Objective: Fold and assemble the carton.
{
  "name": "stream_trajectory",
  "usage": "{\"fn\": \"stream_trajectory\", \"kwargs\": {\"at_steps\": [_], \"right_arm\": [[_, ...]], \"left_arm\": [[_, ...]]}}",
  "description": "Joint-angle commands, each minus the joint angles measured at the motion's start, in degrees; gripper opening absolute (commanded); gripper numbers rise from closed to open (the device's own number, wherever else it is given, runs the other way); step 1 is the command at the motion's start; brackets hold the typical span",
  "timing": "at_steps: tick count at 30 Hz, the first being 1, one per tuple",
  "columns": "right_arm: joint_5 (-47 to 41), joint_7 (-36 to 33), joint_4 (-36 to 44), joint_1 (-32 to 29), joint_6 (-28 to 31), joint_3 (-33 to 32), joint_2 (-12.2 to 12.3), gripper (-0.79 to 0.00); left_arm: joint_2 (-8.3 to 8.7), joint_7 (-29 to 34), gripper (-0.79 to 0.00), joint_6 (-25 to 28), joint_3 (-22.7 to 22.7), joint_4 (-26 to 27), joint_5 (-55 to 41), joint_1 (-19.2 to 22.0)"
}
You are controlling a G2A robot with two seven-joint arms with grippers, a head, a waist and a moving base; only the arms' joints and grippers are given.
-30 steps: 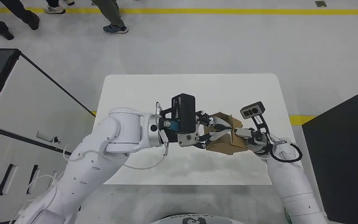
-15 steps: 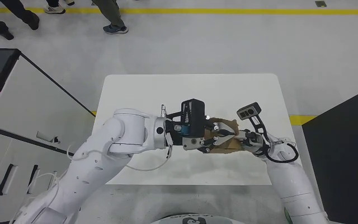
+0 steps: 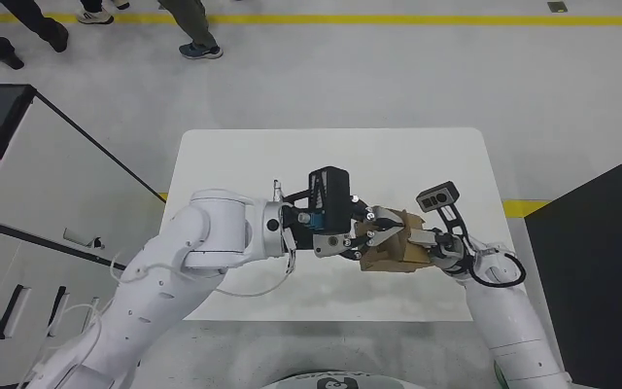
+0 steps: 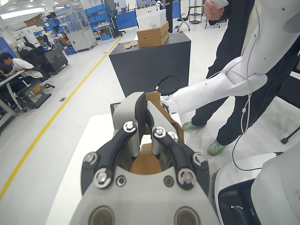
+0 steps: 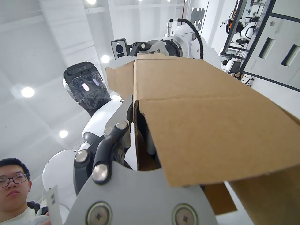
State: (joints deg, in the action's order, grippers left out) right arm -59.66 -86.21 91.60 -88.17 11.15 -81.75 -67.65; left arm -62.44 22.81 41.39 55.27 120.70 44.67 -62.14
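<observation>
Carton (image 3: 391, 257) partly erected. Left claw (image 4: 145, 111) and right claw (image 5: 135, 127) each clamp a carton wall. End flaps not yet closed.

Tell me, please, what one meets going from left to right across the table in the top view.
left gripper → carton → right gripper
</observation>
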Motion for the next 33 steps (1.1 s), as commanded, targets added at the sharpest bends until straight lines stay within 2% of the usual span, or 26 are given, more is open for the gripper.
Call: {"fn": "stream_trajectory", "kwargs": {"at_steps": [1,16,33], "right_arm": [[-0.6,0.0,0.0,0.0,0.0,0.0,0.0,-0.785],[-5.7,-1.8,1.3,-0.2,-0.7,0.6,-0.1,-0.785],[-6.0,-1.8,3.2,-1.6,0.6,0.8,1.1,-0.785]], "left_arm": [[0.12,-0.1,-0.785,-0.1,0.7,0.5,-0.1,-0.4],[0.74,-3.6,-0.785,-1.3,6.5,2.4,4.8,-3.2],[0.43,-4.4,-0.785,-0.5,3.5,2.6,5.1,-4.6]]}}
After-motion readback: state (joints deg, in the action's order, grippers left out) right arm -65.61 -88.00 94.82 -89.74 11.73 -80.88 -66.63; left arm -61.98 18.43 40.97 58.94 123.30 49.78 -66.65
